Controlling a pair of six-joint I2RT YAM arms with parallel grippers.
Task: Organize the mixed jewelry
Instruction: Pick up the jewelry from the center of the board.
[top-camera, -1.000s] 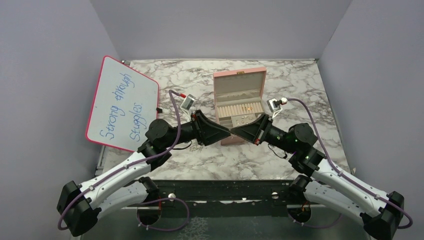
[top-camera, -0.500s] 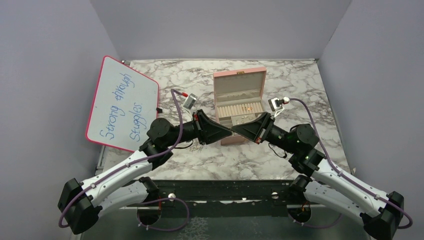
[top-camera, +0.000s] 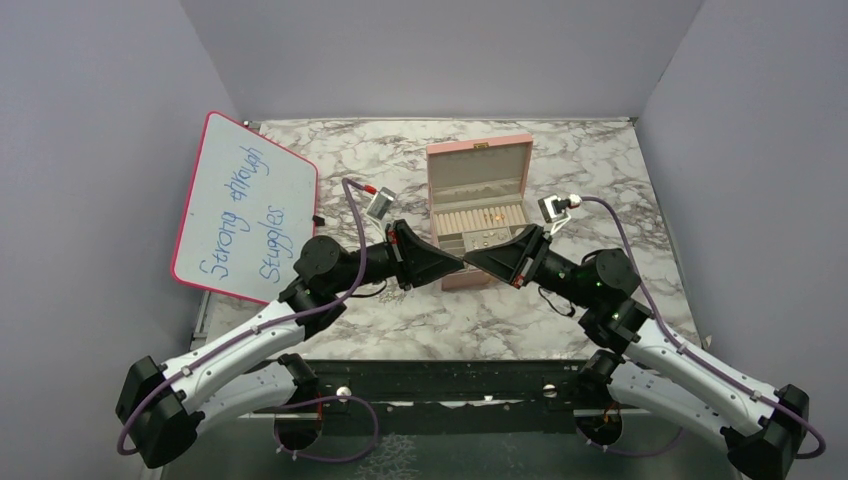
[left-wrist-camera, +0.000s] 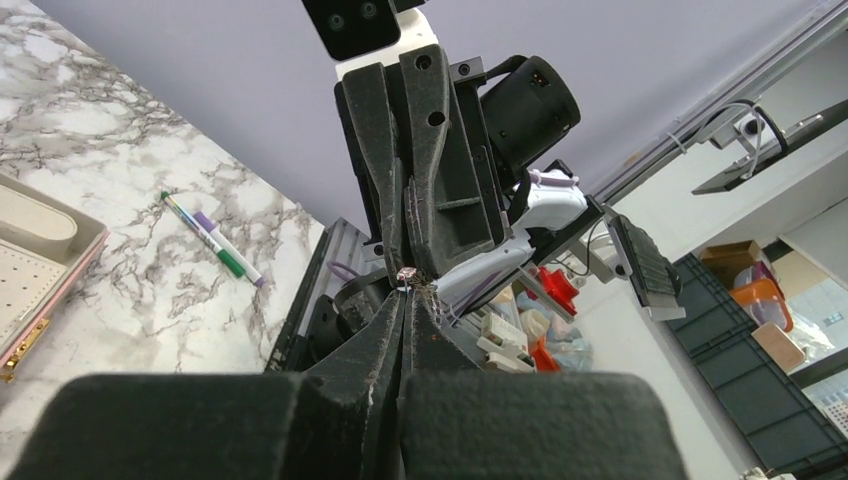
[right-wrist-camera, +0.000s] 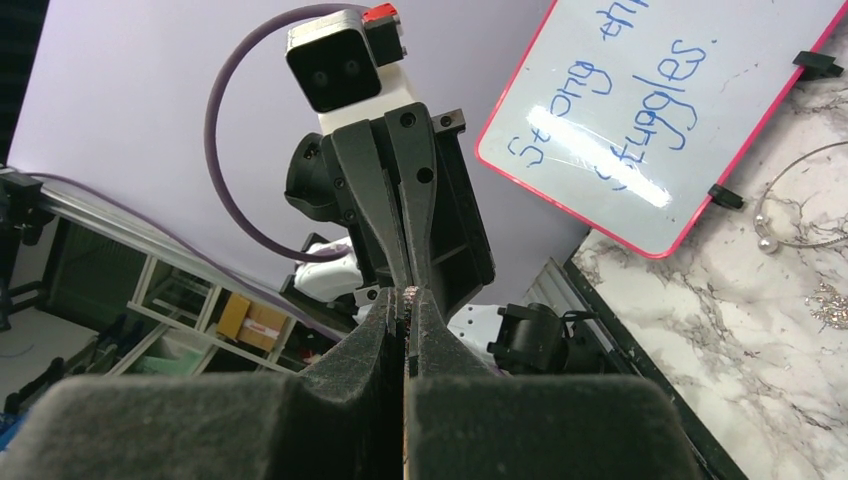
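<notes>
One table (top-camera: 600, 170) of marble carries everything. One white board (top-camera: 245, 205) with a pink rim stands far to the left of the grippers. One pink box (top-camera: 478, 170) lies open just behind them. The left gripper (top-camera: 459, 265) and the right gripper (top-camera: 469, 263) meet tip to tip. Both are closed and pinch the same piece (left-wrist-camera: 407, 275), which is tiny and silver with a pale glittering stone. Two markers lie past the right gripper. One thin silver hoop (right-wrist-camera: 800, 215) with two pearl ends lies below the left gripper, and one small glittering cluster (right-wrist-camera: 830, 300) is near it.
</notes>
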